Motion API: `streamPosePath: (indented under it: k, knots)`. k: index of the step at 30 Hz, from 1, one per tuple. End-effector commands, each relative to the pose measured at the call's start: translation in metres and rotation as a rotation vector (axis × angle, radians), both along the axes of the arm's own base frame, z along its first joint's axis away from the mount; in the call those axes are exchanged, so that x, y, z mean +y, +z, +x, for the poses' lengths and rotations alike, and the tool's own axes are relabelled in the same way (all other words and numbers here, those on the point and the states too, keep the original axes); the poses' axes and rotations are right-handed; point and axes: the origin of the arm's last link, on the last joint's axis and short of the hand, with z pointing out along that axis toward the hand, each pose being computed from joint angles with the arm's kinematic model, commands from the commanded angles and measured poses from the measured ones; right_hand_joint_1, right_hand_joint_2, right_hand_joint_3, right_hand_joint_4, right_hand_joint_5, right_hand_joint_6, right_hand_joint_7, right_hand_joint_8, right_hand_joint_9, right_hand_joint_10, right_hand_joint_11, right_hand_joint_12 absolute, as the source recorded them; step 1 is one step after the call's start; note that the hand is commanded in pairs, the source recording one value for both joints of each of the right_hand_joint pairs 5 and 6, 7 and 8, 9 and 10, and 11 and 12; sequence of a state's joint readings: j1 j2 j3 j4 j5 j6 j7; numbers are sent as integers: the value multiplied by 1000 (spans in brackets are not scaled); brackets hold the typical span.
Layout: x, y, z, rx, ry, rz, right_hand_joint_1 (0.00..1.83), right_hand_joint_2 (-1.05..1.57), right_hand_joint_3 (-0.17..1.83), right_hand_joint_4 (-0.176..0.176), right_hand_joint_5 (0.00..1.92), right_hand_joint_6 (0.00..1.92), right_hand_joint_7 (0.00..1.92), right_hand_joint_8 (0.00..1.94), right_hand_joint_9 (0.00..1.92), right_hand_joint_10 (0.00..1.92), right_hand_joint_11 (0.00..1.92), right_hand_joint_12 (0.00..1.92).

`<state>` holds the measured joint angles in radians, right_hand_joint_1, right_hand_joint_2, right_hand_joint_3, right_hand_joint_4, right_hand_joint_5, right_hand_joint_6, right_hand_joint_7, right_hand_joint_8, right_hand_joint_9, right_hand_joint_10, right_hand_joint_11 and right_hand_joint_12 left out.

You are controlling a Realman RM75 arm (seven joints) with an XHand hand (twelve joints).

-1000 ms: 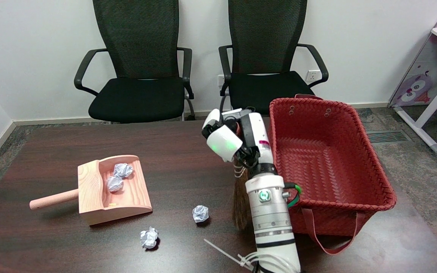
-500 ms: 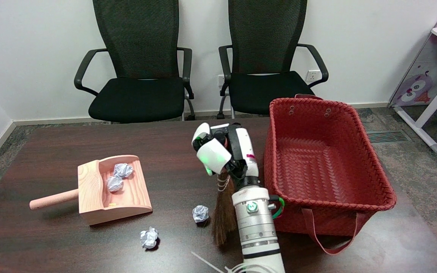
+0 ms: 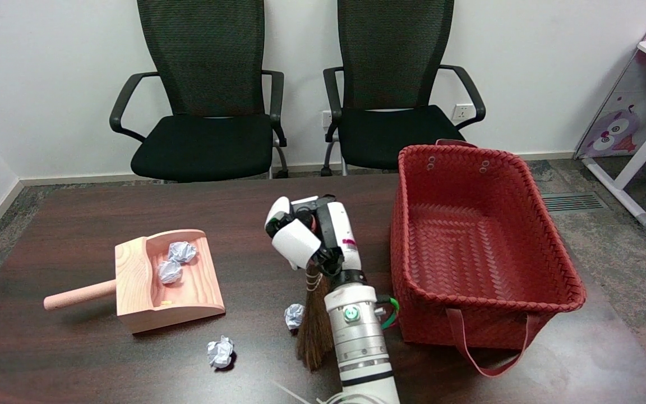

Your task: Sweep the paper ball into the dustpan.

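White and black, the robot's right hand (image 3: 305, 239) hangs over the dark wooden table (image 3: 48, 359), its fingers closed around the upper end of a small brown straw broom (image 3: 313, 325); the broom hangs down from the grip, its bristles spreading toward the tabletop just left of the white forearm. Touching the bristles on their left side, below and slightly left of the hand, lies a crumpled pale blue-white paper ball (image 3: 294, 316). A second crumpled paper ball (image 3: 220, 352) sits lower and further left of the hand, apart from the broom. Well to the hand's left rests a light wooden dustpan (image 3: 199, 286) with a round handle pointing left; two more crumpled paper balls (image 3: 176, 261) lie inside it. Just to the right of the hand and forearm stands a red woven basket (image 3: 547, 235).
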<state>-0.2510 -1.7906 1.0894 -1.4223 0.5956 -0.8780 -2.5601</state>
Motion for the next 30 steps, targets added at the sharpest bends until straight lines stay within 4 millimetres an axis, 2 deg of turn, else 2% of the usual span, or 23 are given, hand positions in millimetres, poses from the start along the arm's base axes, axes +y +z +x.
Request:
streamPosePath:
  k: [1, 8, 15, 19, 24, 30]
  knots:
    - [-41, -14, -24, 60, 22, -5, 775, 1513, 1833, 21, 1920, 1920, 1920, 1920, 1920, 1920, 1920, 1920]
    - [-69, -21, -20, 45, 38, 9, 757, 1464, 1833, 22, 1920, 1920, 1920, 1920, 1920, 1920, 1920, 1920]
    - [-97, -27, 1, -6, 73, 46, 738, 1463, 1833, 22, 1920, 1920, 1920, 1920, 1920, 1920, 1920, 1920]
    - [-106, -26, 8, -46, 78, 48, 718, 1462, 1833, 23, 1920, 1920, 1920, 1920, 1920, 1920, 1920, 1920]
    - [-118, -27, 15, -177, 92, 92, 704, 1426, 1833, 14, 1920, 1920, 1920, 1920, 1920, 1920, 1920, 1920]
    - [-127, -26, 13, -361, 94, 129, 680, 1375, 1833, -2, 1920, 1920, 1920, 1920, 1920, 1920, 1920, 1920]
